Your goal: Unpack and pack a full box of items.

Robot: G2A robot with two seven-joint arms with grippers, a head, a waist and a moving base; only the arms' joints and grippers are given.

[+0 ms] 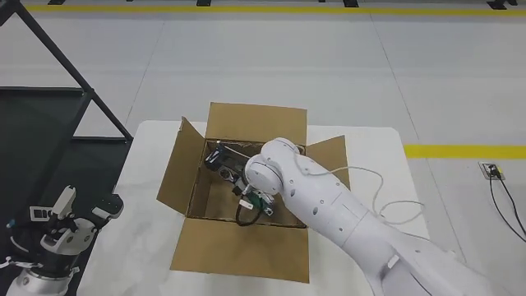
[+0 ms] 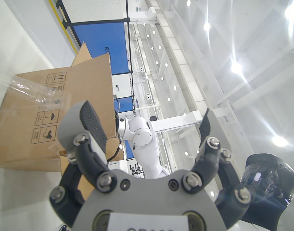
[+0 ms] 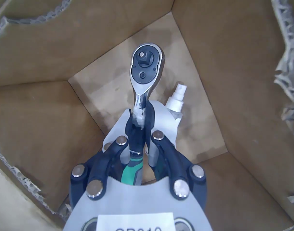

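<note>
The white table (image 1: 374, 144) carries the open cardboard box (image 1: 255, 122) at its centre. All four flaps are folded outward, which leaves the mouth free for access.

The right gripper (image 3: 140, 111) is down inside the box. Its fingers are closed narrowly on the shank of a ratchet wrench (image 3: 147, 66), between the green handle and the head. The head points toward the box floor, a hold judged suited to lengthwise passage through the mouth. Whether the wrench is going in or coming out cannot be told.

The left gripper (image 2: 148, 116) sits off the table's near-left edge with fingers wide and holding nothing, judged clear of the working arm.

A white spray bottle (image 3: 177, 98) lies on the box floor beside the wrench.
</note>
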